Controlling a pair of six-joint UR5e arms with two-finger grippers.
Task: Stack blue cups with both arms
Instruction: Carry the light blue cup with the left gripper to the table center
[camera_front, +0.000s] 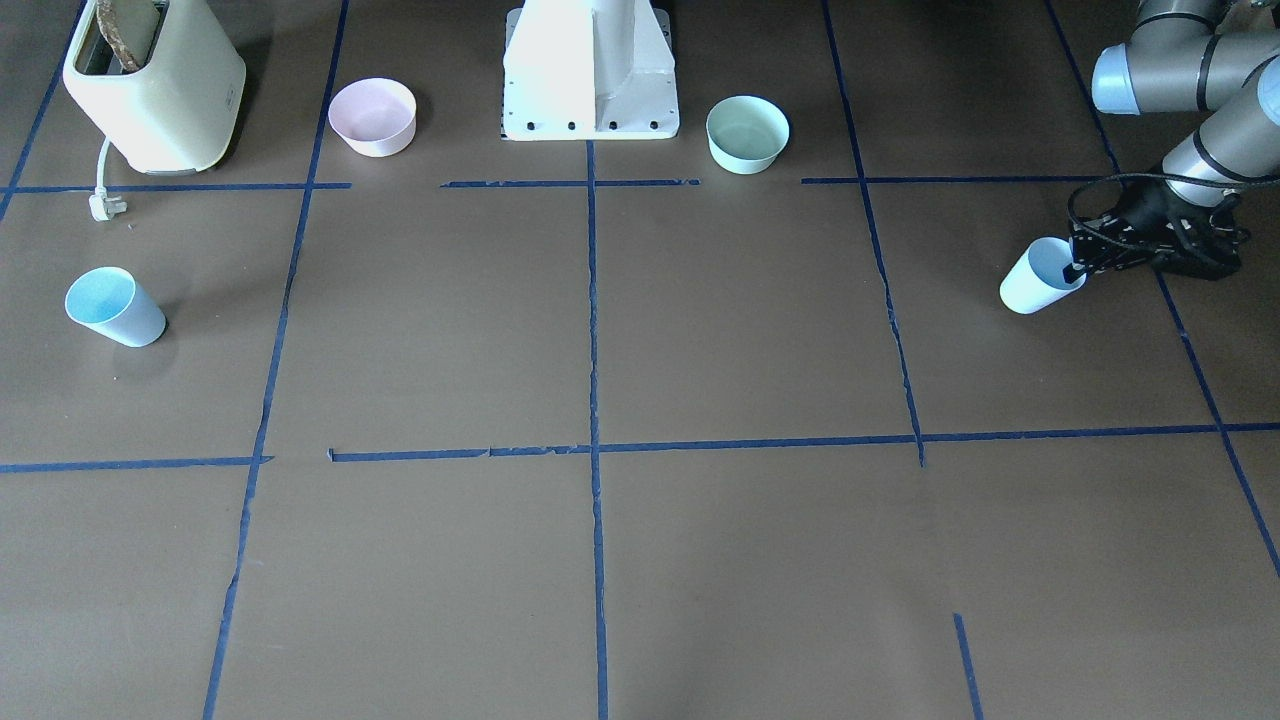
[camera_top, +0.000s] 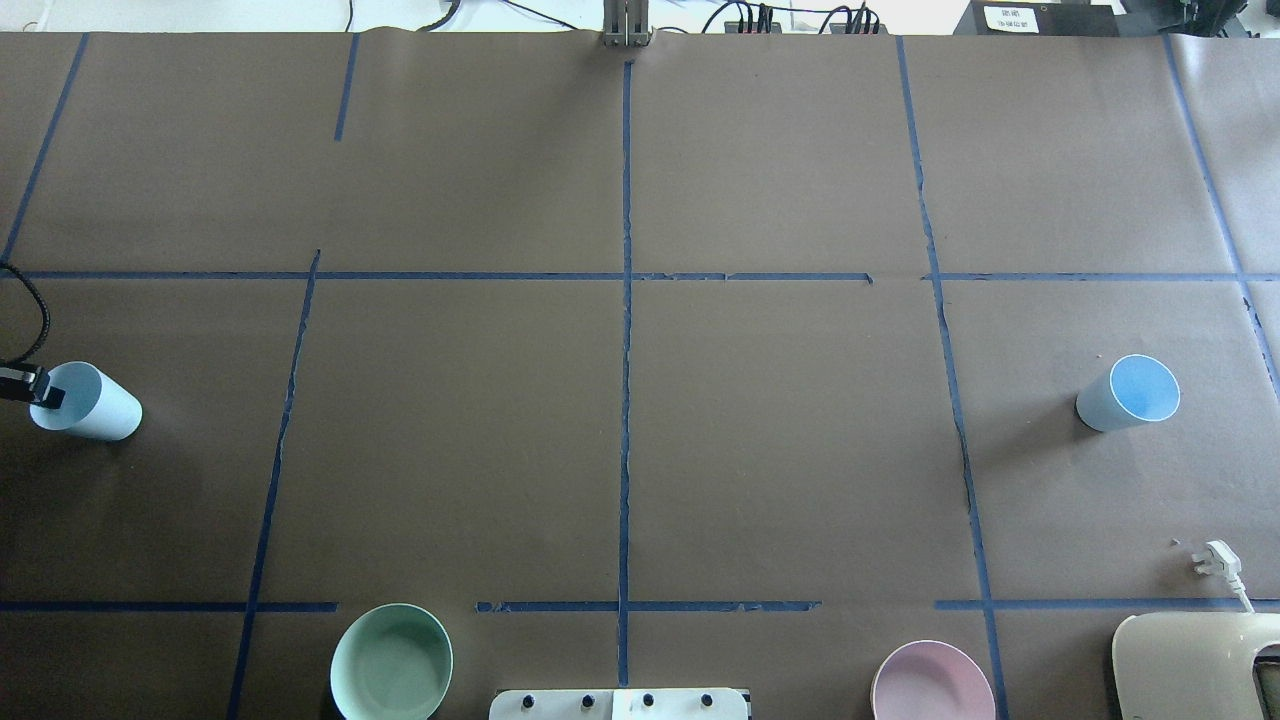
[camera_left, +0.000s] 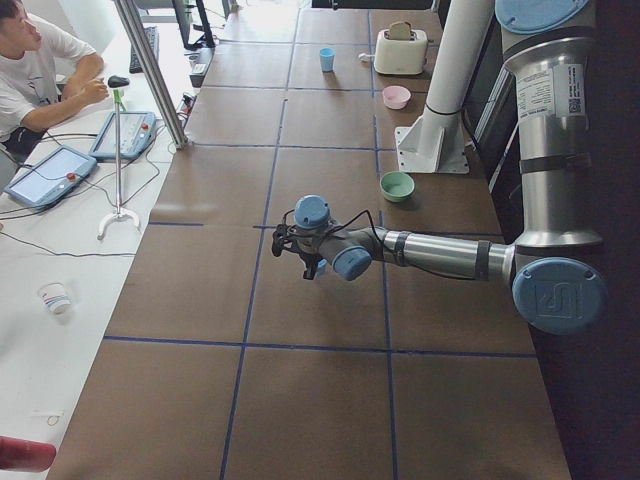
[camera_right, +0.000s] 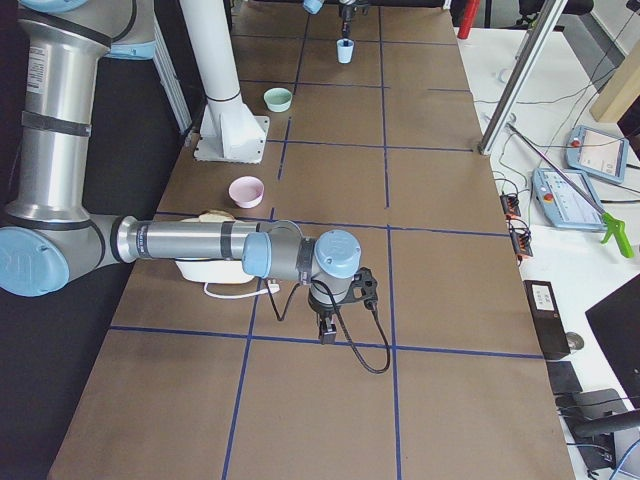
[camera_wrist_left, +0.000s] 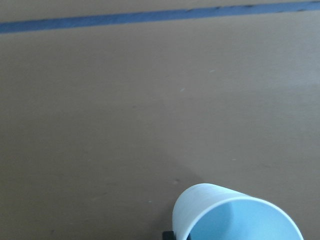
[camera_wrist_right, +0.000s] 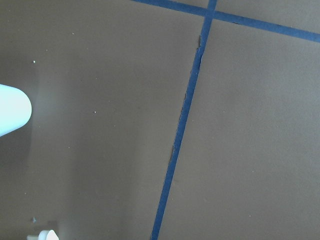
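One pale blue cup (camera_front: 1030, 287) is held over the table's end on my left side; it also shows in the overhead view (camera_top: 100, 410) and the left wrist view (camera_wrist_left: 235, 215). My left gripper (camera_front: 1078, 268) is shut on this cup's rim, one finger inside and one outside. The second blue cup (camera_front: 113, 305) stands alone at the opposite end (camera_top: 1128, 393). My right gripper (camera_right: 327, 335) hangs over bare table near that end; I cannot tell whether it is open. A pale cup edge (camera_wrist_right: 10, 110) shows at the left of the right wrist view.
A cream toaster (camera_front: 155, 85) with a white plug (camera_front: 105, 205) stands near the second cup. A pink bowl (camera_front: 372, 116) and a mint-green bowl (camera_front: 747, 133) flank the white pedestal (camera_front: 590, 70). An operator (camera_left: 40, 70) sits beyond the table.
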